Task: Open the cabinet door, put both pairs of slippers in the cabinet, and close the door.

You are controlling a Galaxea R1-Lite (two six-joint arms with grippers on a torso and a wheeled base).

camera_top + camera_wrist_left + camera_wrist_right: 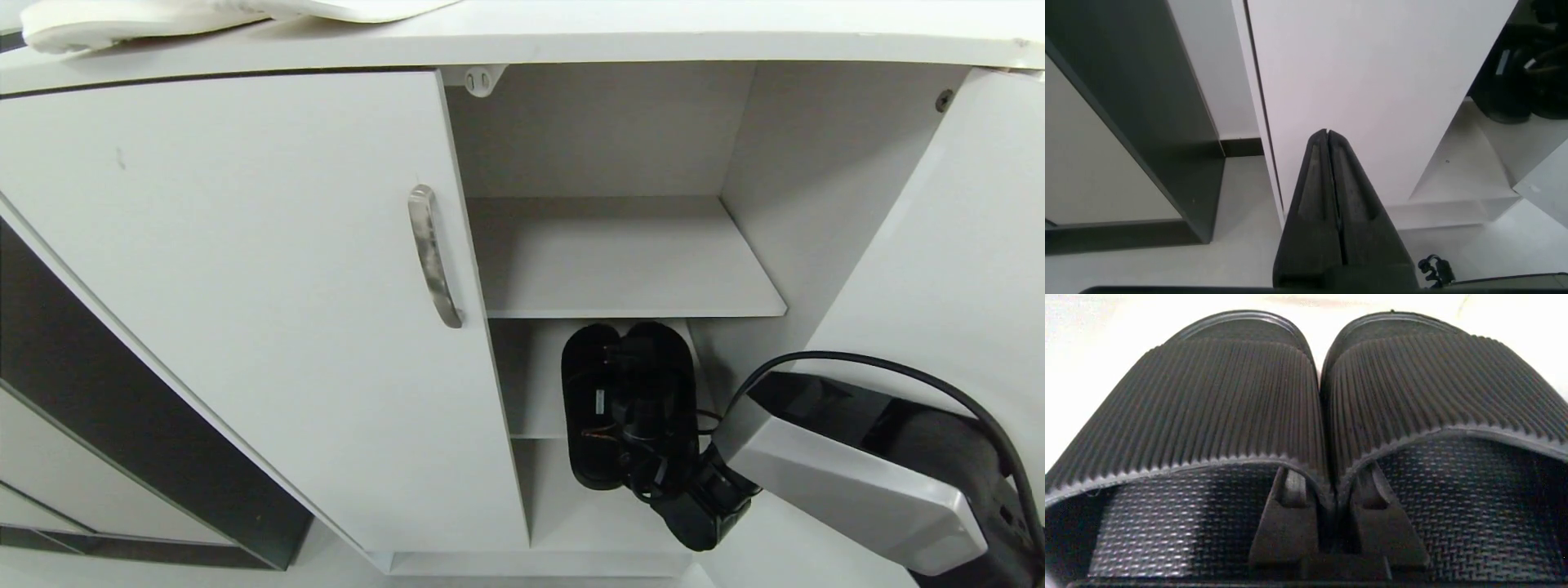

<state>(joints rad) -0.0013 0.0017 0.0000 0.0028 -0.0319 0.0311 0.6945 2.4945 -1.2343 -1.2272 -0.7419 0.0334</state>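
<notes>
A pair of black ribbed slippers (592,408) hangs side by side at the mouth of the cabinet's lower compartment, toes pointing in, under the middle shelf (620,261). My right gripper (649,437) is shut on the black slippers (1233,400), one finger inside each, pinching their inner walls together; the gripper (1327,518) sits between the two straps. A pale pair of slippers (122,20) lies on the cabinet top at the far left. My left gripper (1327,135) is shut on nothing, low in front of the closed left door (1372,73).
The right cabinet door (963,245) stands swung open beside my right arm. The left door (245,286) is closed, with a metal handle (433,253). A dark panel (122,408) flanks the cabinet on the left. The upper shelf holds nothing.
</notes>
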